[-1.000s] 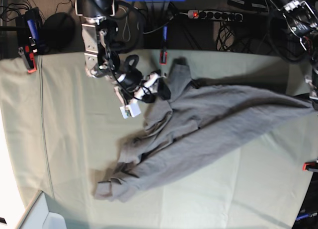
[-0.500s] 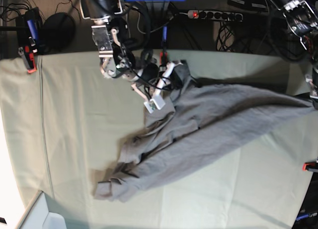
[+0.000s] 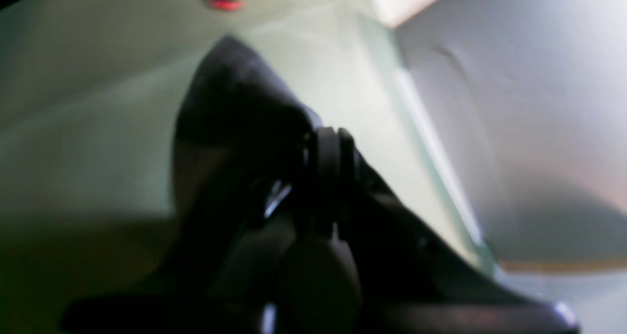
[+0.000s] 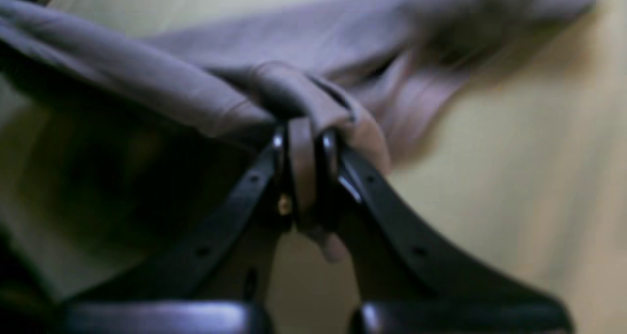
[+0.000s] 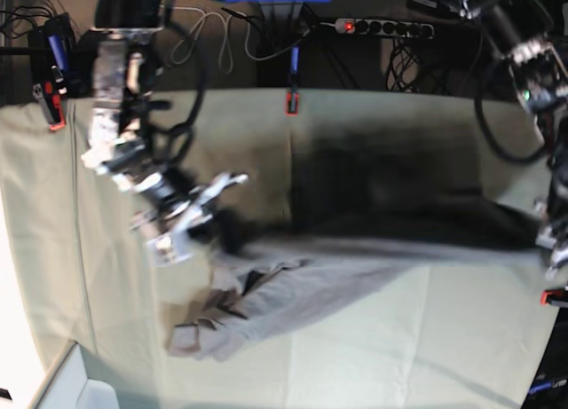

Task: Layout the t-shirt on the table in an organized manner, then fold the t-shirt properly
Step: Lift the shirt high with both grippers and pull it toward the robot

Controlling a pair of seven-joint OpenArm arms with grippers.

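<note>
The t-shirt is soft, matt grey knit cloth, gathered into smooth rolls and folds where the right gripper pinches it. That gripper's jaws are dark, glossy and hard-looking, with small holes and bright glints. The tabletop wears a matt pale green cloth with faint creases. The left gripper looks black and slightly shiny, though blurred.

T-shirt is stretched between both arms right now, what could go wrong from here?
The right gripper pinches only a thin fold of the t-shirt, so it may slip out under tension. The lower end lies bunched on the table, so it could drag and stay crumpled. The left gripper is too blurred to confirm a secure hold.
</note>
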